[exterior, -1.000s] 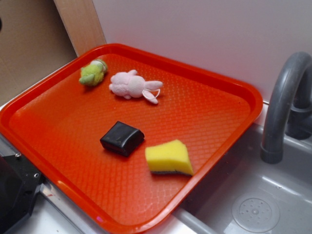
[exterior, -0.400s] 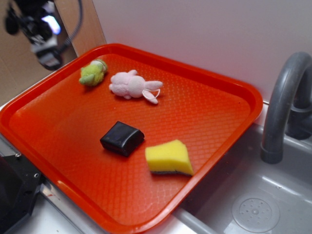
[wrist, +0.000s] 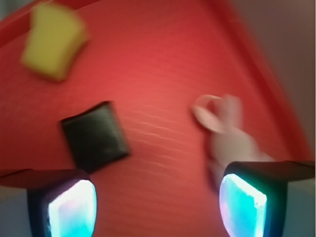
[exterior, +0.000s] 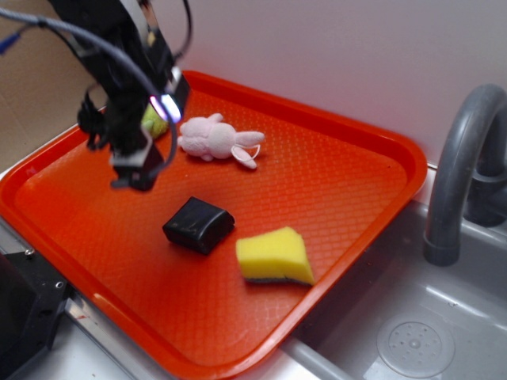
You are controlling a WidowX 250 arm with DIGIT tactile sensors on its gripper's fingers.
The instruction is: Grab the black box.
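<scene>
The black box [exterior: 198, 224] lies flat on the orange tray [exterior: 348, 150], near its middle. It also shows in the wrist view [wrist: 94, 136], blurred, ahead of my left finger. My gripper [exterior: 141, 162] hangs above the tray, to the left of and behind the box, apart from it. In the wrist view the gripper [wrist: 158, 207] is open and empty, with bare tray between the two glowing pads [wrist: 71, 210].
A yellow sponge [exterior: 275, 255] lies just right of the box. A pink plush bunny [exterior: 214, 138] and a green plush toy [exterior: 154, 123], partly hidden by my arm, lie at the back. A grey faucet [exterior: 463, 166] and sink [exterior: 412, 340] are on the right.
My arm has come down from the upper left corner over the tray, towards the box. The box, sponge and toys have not moved.
</scene>
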